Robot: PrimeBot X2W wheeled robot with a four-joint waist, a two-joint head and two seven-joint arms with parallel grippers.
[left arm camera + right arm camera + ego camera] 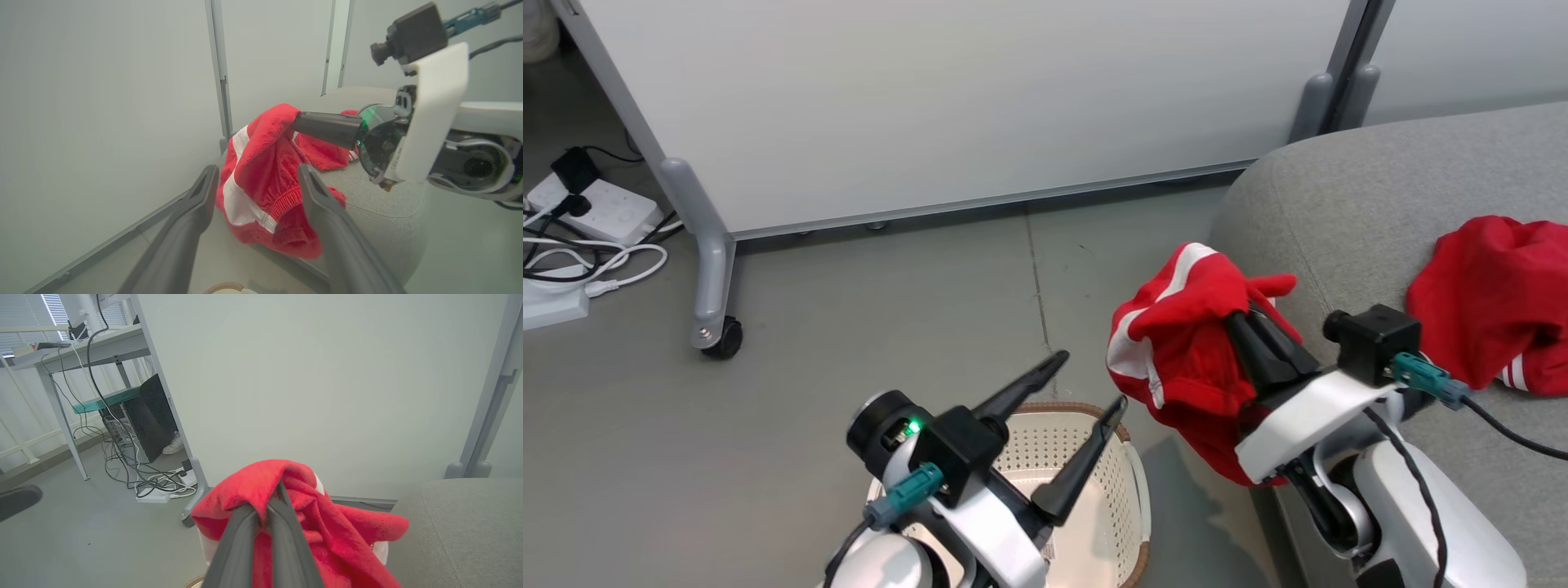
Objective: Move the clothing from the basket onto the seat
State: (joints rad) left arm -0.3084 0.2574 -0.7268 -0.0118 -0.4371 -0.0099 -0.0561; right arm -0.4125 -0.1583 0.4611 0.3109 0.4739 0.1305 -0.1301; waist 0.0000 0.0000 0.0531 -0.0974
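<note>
Head view: you're halfway; one garment (1494, 302) lies on the seat (1380, 188); your right tool (1245, 322) pinches the second garment (1176, 343) just off its corner; left tool (1092, 377) gapes empty over the basket (1086, 490).

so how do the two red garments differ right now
The hanging garment is pinched in the shut right gripper, in the air beside the sofa corner; the lying garment rests on the sofa, untouched. The hanging garment shows broad white panels; the lying garment shows white only in a little striped trim at its edge. Both are bright red and crumpled.
</note>
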